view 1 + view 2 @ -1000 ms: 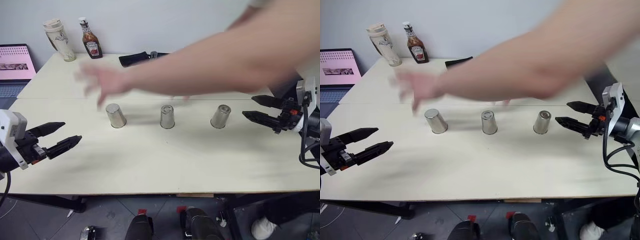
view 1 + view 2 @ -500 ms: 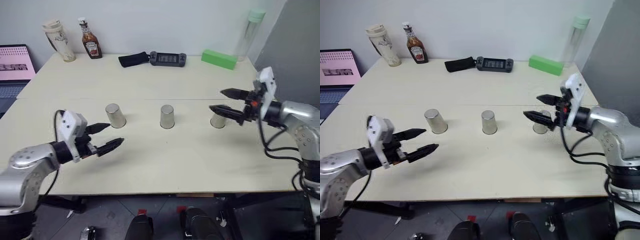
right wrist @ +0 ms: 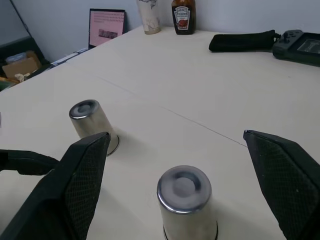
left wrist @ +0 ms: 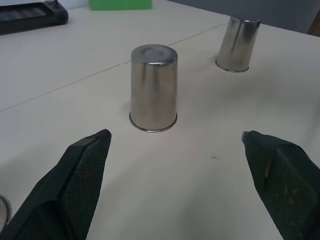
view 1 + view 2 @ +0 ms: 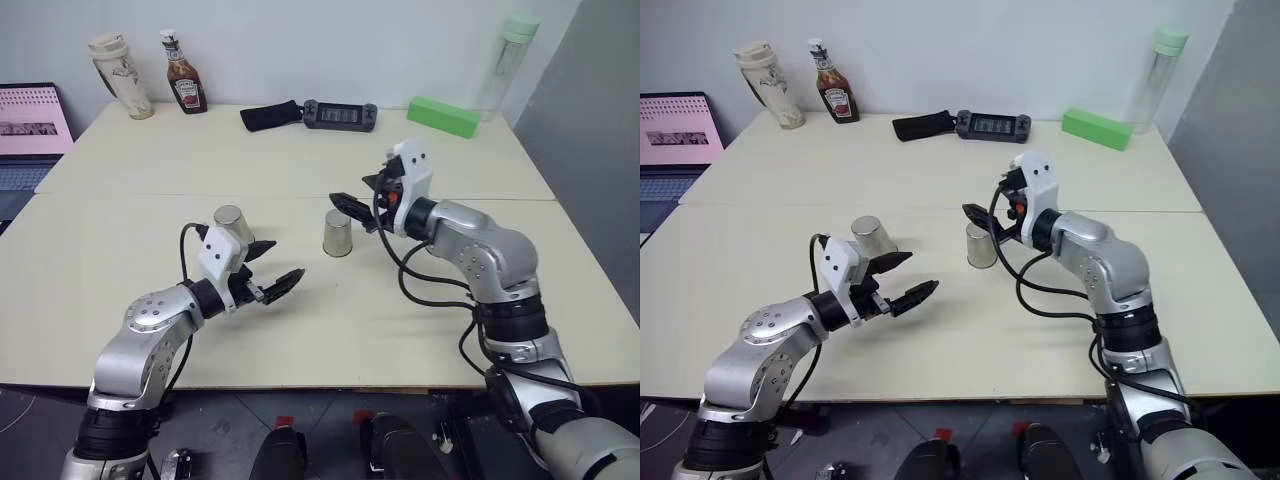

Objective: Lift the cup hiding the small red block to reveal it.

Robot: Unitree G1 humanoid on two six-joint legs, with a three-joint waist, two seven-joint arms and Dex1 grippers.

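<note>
Steel middle cup [image 5: 338,234] sits upside down on the table [image 5: 420,310], untouched. Right gripper [image 5: 362,200] hangs just beside it, jaws wide apart, empty. Left gripper [image 5: 272,265] near left cup [image 5: 230,222], also spread, empty.

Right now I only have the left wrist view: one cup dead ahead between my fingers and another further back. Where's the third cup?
Observer: The left cup stands upside down just to the left of the left gripper, back beside its white wrist block rather than ahead of the tips.
Operator: And where's the other arm?
Observer: The right gripper is open and comes in from the right, aimed at the middle cup. Its fingertips are close above the cup's top, and I can see no contact.
</note>
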